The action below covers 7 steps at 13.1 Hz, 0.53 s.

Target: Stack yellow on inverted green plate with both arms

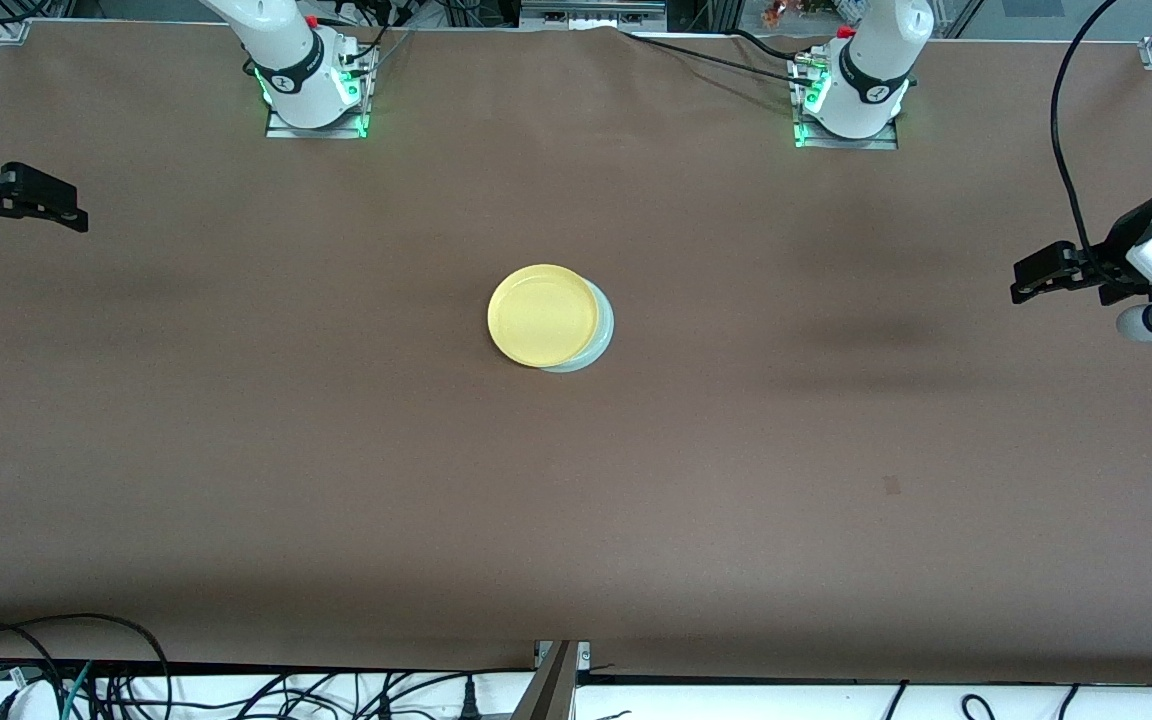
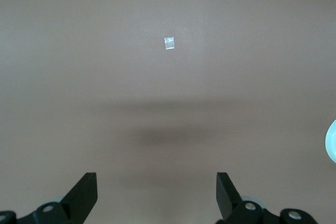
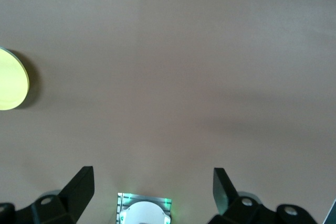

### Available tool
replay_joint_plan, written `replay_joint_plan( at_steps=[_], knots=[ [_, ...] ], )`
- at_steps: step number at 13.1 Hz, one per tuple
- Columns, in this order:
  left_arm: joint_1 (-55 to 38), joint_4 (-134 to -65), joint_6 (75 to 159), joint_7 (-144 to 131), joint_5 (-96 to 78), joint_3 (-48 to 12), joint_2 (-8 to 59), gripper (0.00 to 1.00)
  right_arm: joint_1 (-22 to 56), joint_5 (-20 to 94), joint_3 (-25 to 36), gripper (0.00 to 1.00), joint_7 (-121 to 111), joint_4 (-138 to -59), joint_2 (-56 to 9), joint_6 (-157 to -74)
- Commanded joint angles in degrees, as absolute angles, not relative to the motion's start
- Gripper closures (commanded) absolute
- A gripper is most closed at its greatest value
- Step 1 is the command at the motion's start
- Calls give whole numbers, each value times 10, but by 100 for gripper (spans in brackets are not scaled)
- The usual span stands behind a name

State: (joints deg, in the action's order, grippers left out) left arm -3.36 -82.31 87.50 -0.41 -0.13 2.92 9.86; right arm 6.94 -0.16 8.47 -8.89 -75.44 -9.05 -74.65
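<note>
The yellow plate (image 1: 543,314) lies rim up on the pale green plate (image 1: 604,335) at the middle of the table. It is a little off centre, so only a crescent of the green plate shows. My left gripper (image 1: 1028,279) is open and empty over the left arm's end of the table. My right gripper (image 1: 71,211) is open and empty over the right arm's end. The left wrist view shows the open gripper (image 2: 156,192) and a sliver of the green plate (image 2: 332,141). The right wrist view shows the open gripper (image 3: 152,190) and part of the yellow plate (image 3: 9,85).
The brown table (image 1: 336,450) bears a small square patch (image 1: 892,485), also in the left wrist view (image 2: 169,43). The right arm's base (image 1: 308,85) and the left arm's base (image 1: 851,100) stand at the edge farthest from the front camera. Cables hang below the nearest edge.
</note>
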Motion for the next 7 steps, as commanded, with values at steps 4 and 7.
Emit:
replay_joint_plan(
  at_steps=[4,7],
  knots=[
    [-35,-802,867,4,17,30,110,0,64,-19,71,0,-97,-763,-89,-737],
    [-36,-801,867,4,24,29,110,0,65,-18,70,0,-97,-763,-89,-738]
  ],
)
